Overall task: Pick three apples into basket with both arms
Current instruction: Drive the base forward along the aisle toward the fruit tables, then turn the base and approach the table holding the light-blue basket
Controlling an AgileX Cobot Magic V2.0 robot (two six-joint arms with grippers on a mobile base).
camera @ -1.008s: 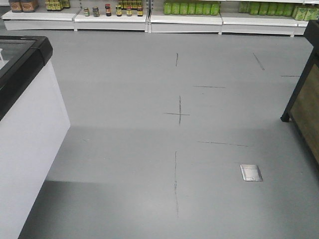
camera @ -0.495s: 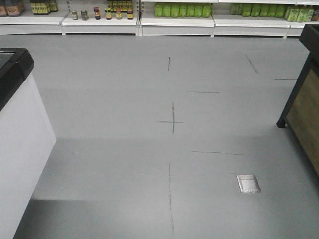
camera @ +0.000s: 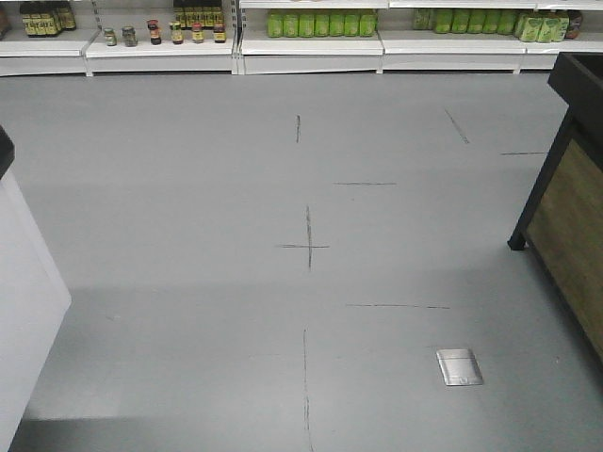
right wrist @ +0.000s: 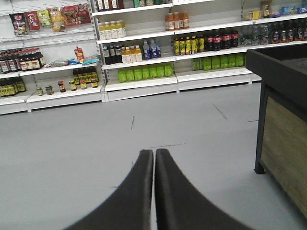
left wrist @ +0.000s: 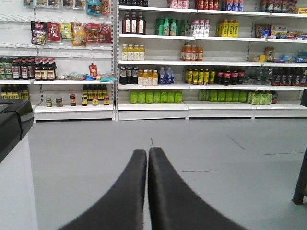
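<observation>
The left gripper (left wrist: pixel 147 158) and right gripper (right wrist: pixel 154 160) are hanging over grey floor (camera: pixel 188 188), jaws pressed together, gripping nothing. Shelves (camera: pixel 311 42) are holding green bottles (camera: pixel 320 24) and jars (camera: pixel 155 33). The apples and basket are lying outside every view.

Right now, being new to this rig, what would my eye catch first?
The row of bright green bottles on the white bottom shelf at the far wall. Nearer, a black-framed wood-panelled stand juts in at right, and the black left gripper and right gripper point ahead, both shut.
</observation>
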